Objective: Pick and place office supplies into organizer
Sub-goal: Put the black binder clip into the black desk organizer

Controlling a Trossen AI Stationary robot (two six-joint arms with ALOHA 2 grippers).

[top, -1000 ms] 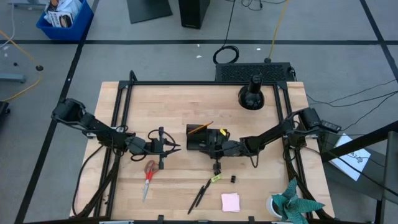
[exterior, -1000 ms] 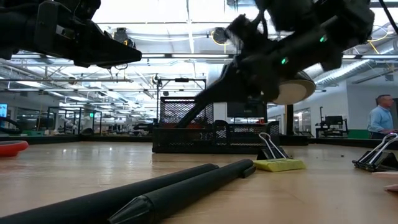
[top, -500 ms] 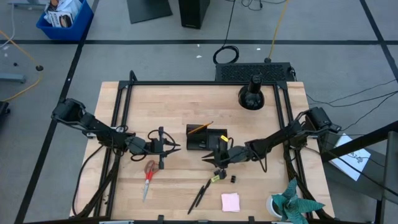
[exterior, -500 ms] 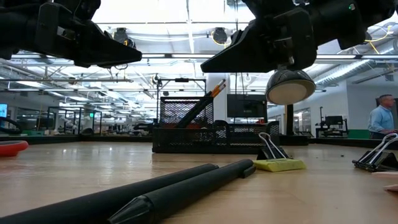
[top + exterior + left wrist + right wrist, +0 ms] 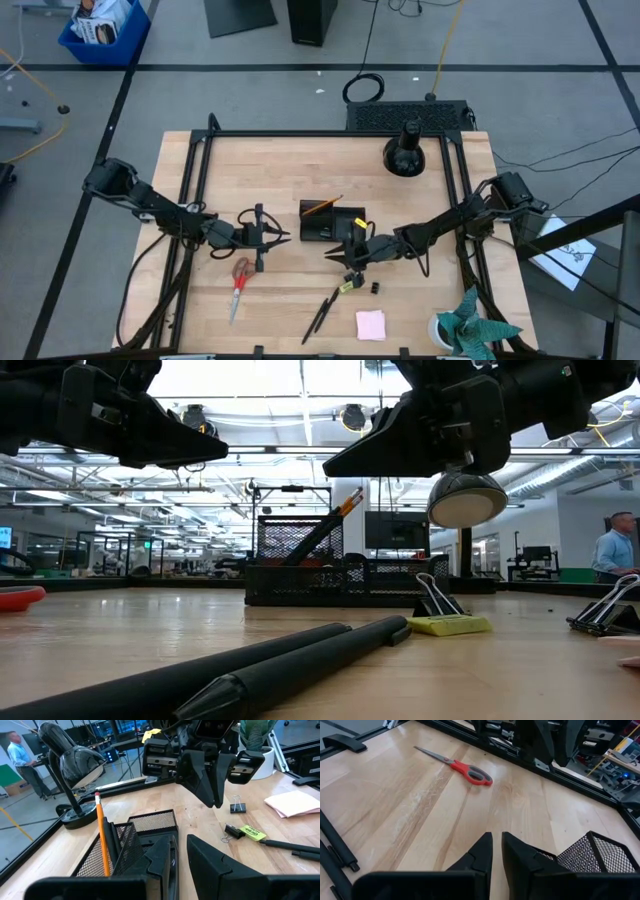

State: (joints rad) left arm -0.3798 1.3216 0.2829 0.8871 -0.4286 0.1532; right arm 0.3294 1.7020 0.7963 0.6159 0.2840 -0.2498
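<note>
The right gripper (image 5: 335, 254) hovers just in front of the organizer (image 5: 333, 222), fingers nearly together and holding nothing. The left gripper (image 5: 283, 238) hangs beside the organizer's other side, fingers narrowly parted and empty. An orange pencil (image 5: 322, 207) stands in the organizer. The scissors (image 5: 238, 282), black pens (image 5: 322, 312), binder clips (image 5: 374, 288) and sticky-note pad (image 5: 371, 324) lie on the table (image 5: 270, 170).

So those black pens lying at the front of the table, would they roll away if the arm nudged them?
Probably. The black pens look round and smooth, lying flat on the bare wooden table, so a sideways nudge would likely roll them. They seem stiff and light, and may slip in a narrow pinch.
</note>
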